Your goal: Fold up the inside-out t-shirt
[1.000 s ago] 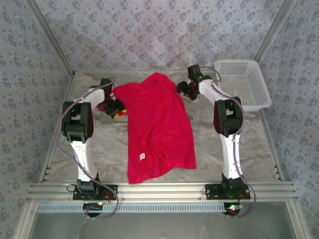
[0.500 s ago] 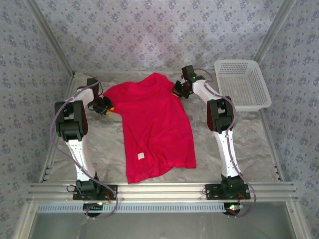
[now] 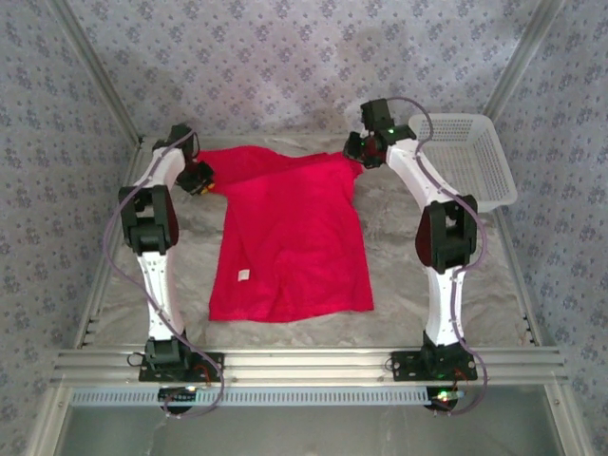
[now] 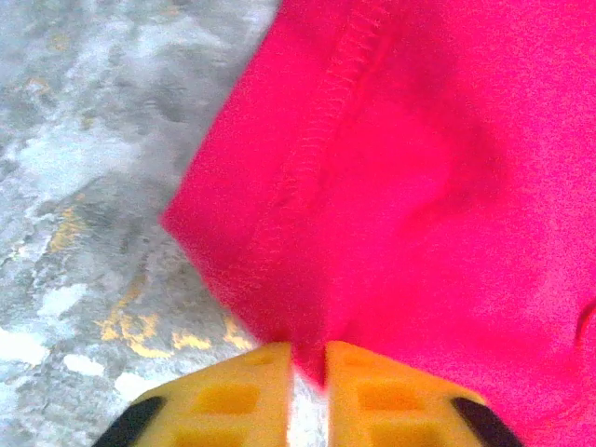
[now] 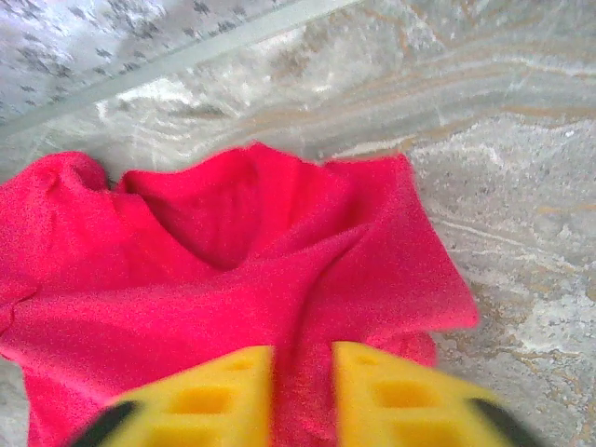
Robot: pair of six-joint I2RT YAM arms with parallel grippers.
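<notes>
No text, brand, number or sign can be read. The white tag [image 3: 243,275] on the t-shirt [image 3: 294,237] appears in the top view as a small pale patch, too small to show any print.

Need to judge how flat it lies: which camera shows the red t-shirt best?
Top external: the whole t-shirt is in view, white tag included, spread out but with its top right part lifted off the table. The left wrist view gives a stitched hem corner at the left pincer; the right wrist view gives rumpled folds at the right pincer.
</notes>
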